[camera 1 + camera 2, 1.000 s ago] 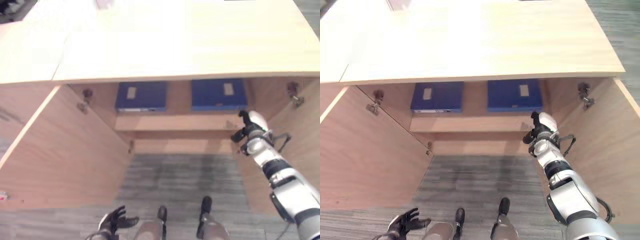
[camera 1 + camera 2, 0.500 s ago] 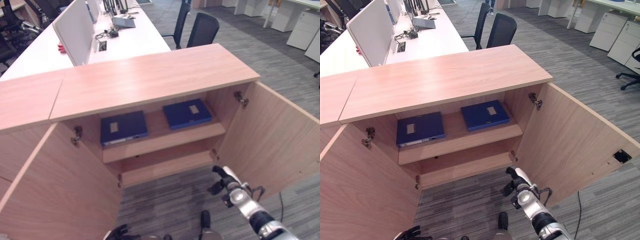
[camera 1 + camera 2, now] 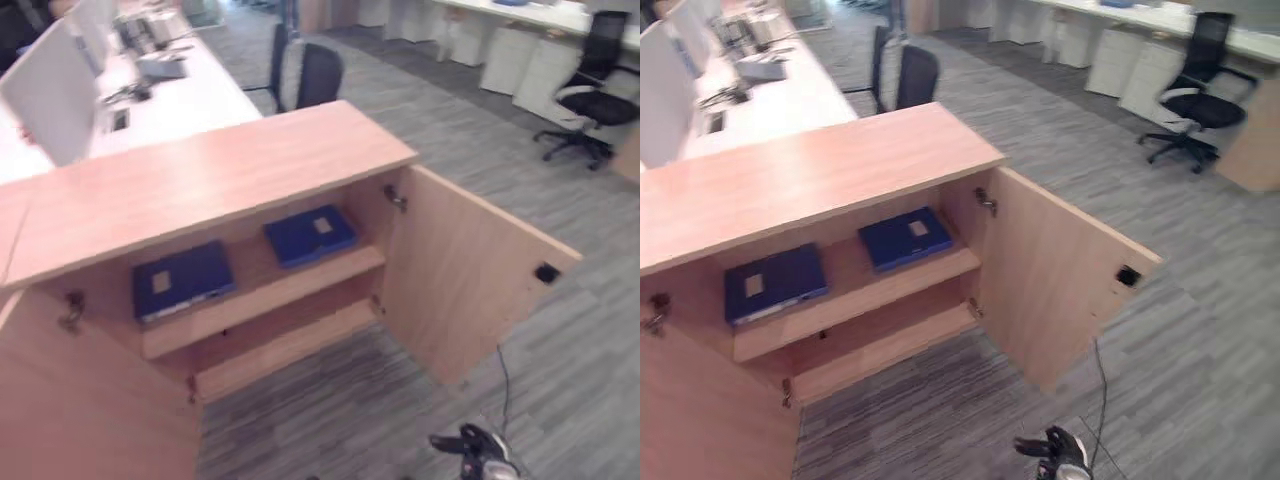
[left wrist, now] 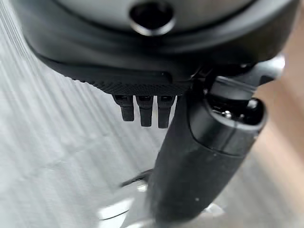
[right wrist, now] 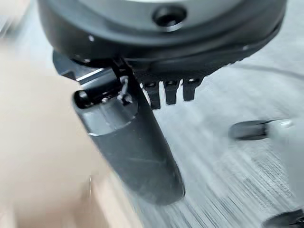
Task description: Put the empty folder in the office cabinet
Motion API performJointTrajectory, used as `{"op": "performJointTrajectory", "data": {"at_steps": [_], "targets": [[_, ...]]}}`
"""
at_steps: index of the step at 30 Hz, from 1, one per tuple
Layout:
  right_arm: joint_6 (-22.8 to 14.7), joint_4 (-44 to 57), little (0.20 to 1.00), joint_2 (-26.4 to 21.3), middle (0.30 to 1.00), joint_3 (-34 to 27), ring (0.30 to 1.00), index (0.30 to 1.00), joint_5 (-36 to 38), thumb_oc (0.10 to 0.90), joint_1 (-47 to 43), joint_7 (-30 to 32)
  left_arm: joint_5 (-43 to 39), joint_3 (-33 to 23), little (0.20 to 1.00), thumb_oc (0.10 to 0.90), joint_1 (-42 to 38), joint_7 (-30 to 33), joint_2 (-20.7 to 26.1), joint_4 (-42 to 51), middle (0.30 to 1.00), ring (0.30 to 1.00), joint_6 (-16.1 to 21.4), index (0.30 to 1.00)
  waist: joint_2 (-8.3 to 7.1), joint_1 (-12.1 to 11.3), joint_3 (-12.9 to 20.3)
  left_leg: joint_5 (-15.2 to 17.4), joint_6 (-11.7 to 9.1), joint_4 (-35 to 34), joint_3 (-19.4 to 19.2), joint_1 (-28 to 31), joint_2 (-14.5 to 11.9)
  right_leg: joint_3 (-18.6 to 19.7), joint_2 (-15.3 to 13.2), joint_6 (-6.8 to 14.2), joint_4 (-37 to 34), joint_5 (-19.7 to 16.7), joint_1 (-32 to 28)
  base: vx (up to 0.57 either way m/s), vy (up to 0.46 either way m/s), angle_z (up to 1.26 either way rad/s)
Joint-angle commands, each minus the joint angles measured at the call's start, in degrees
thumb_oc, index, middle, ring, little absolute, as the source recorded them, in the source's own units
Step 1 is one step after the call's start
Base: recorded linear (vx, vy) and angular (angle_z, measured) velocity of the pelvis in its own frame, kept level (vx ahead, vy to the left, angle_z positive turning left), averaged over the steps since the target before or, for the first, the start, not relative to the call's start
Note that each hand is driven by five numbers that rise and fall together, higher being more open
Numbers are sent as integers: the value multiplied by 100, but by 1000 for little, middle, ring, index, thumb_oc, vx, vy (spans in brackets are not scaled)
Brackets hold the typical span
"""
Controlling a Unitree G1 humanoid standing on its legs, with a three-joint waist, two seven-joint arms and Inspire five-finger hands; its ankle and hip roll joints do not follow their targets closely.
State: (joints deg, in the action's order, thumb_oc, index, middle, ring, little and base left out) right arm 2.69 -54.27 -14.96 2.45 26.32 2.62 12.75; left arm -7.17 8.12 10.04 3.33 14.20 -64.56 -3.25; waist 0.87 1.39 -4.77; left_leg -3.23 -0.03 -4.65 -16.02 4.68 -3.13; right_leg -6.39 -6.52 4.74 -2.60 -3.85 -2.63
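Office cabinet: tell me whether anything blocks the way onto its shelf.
Nothing visible does. The office cabinet has its right door swung wide open, and two blue folders already lie flat on the shelf. The right robot hand is low over the carpet in front, holding nothing.

Two blue folders, one [image 3: 774, 284] beside the other [image 3: 905, 238], flat on the cabinet's upper shelf [image 3: 855, 303].

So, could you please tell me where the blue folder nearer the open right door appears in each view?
Left eye view: blue folder on the upper shelf, near the centre.
Right eye view: it lies left of centre.
Left and right wrist views: floor past each hand.
Shared landmark: the open right door, just right of it.
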Motion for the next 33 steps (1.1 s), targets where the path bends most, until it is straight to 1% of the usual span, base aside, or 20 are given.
{"op": "performJointTrajectory", "data": {"at_steps": [1,2,4,5,6,10,11,12,13,14,16,17,19,21,23,24,25,29,30,33], "targets": [[-617,271,900,-368,900,-451,900,900,361,800,-460,130,312,-35,900,800,-415,203,26,-69,900,900,231,900,-83,-65,77,787,339,-29,298,31,451,123,-47,302,154,240,302,66,-188,-48],[-676,304,900,-581,900,-688,900,900,360,800,-420,208,295,-104,900,800,-505,244,39,-130,900,900,251,900,-117,1,139,793,290,-29,246,51,390,188,21,284,5,239,223,53,-129,-23],[-725,294,900,-882,900,-957,900,900,375,800,-473,286,262,-91,900,800,-611,244,39,-121,900,900,285,900,-120,74,178,824,248,-21,224,110,336,228,90,267,-84,273,118,71,-134,-13],[-724,293,900,-883,900,-958,900,900,375,800,-478,285,262,-92,900,800,-617,245,38,-122,900,900,285,900,-122,65,183,805,245,-27,214,98,336,237,92,262,-89,257,135,45,-76,-14],[-751,300,900,-1017,900,-1048,900,900,391,800,-512,315,244,-83,900,800,-635,232,47,-84,900,900,292,900,-119,79,207,800,231,-24,206,96,316,252,108,253,-110,265,122,25,-81,-15],[-856,426,900,-1660,900,-1419,900,900,436,800,-798,462,253,20,900,800,-718,217,82,29,900,900,298,900,-106,95,228,787,169,-4,232,140,244,281,185,196,-137,334,36,37,-114,-5],[-898,548,900,-2017,900,-1518,900,900,432,800,-1005,491,303,70,900,800,-683,197,106,32,900,900,307,900,-97,74,222,779,141,26,253,147,213,276,219,165,-153,376,-9,23,-106,-4],[-899,542,900,-2027,900,-1517,900,900,434,800,-1012,488,304,70,900,800,-688,198,98,31,900,900,307,900,-89,76,213,782,139,30,256,151,210,273,221,164,-153,377,-16,59,-136,-4],[-952,589,900,-2154,900,-1257,900,900,384,800,-1368,421,311,159,900,800,-1163,313,-19,-709,900,900,242,900,-116,163,239,782,89,42,214,215,162,298,272,133,-179,417,-74,44,-70,-1],[-952,586,900,-2155,900,-1256,900,900,385,800,-1373,421,311,157,900,800,-1168,313,-20,-713,900,900,244,900,-116,163,238,780,88,41,212,213,162,299,272,133,-180,416,-71,87,-105,0],[-1002,1004,900,-2149,900,-973,900,900,373,800,-1525,420,299,-161,900,800,-1419,359,133,-1397,900,900,97,900,-183,261,303,784,43,24,123,318,126,377,321,106,-191,442,-130,105,-112,-8],[-1017,1540,900,-2156,900,-814,900,900,274,800,-1516,394,347,-395,900,800,-1470,473,176,-1618,900,900,49,900,-224,305,353,815,19,15,80,407,98,404,349,79,-193,472,-202,90,-116,-17],[-1011,1785,900,-2187,900,-784,900,900,228,800,-1507,395,379,-481,900,800,-1441,518,156,-1649,900,900,28,900,-242,300,370,812,0,14,73,427,79,407,360,58,-192,484,-222,73,-97,-22],[-995,2021,900,-2474,900,-739,900,900,246,800,-1662,331,380,-564,900,800,-1299,533,160,-1606,900,900,36,900,-271,215,389,759,-46,24,123,399,43,338,380,12,-188,508,-225,63,-139,-3],[-979,2051,900,-2665,900,-593,900,900,273,800,-1890,257,344,-552,900,800,-1231,522,173,-1603,900,900,37,900,-283,148,362,744,-73,34,197,403,27,272,393,-6,-178,548,-264,30,-90,7],[-981,2046,900,-2666,900,-588,900,900,275,800,-1900,256,344,-557,900,800,-1234,522,174,-1603,900,900,37,900,-285,149,371,728,-75,31,195,384,28,274,393,-10,-180,537,-245,26,-91,15],[-960,2090,900,-2798,900,-382,900,900,336,800,-2148,123,294,-550,900,800,-1187,533,204,-1609,900,900,29,900,-304,71,366,688,-107,32,245,366,9,217,402,-35,-172,562,-261,19,-81,17],[-965,2113,900,-2905,900,37,900,900,581,800,-2580,-132,190,-552,900,800,-1151,571,226,-1636,900,900,37,900,-344,-14,336,633,-162,3,337,374,-16,86,415,-70,-180,604,-315,25,-79,20],[-967,2104,900,-2907,900,47,900,900,585,800,-2593,-134,190,-558,900,800,-1151,571,224,-1636,900,900,37,900,-342,-4,333,632,-162,3,342,375,-16,81,415,-70,-180,605,-318,29,-69,23],[-959,2050,900,-2898,900,440,900,900,927,800,-2982,-343,118,-467,900,800,-1144,589,177,-1658,900,900,44,900,-380,-88,321,587,-201,-20,414,384,-41,-15,435,-108,-196,640,-373,19,-54,19]]}}
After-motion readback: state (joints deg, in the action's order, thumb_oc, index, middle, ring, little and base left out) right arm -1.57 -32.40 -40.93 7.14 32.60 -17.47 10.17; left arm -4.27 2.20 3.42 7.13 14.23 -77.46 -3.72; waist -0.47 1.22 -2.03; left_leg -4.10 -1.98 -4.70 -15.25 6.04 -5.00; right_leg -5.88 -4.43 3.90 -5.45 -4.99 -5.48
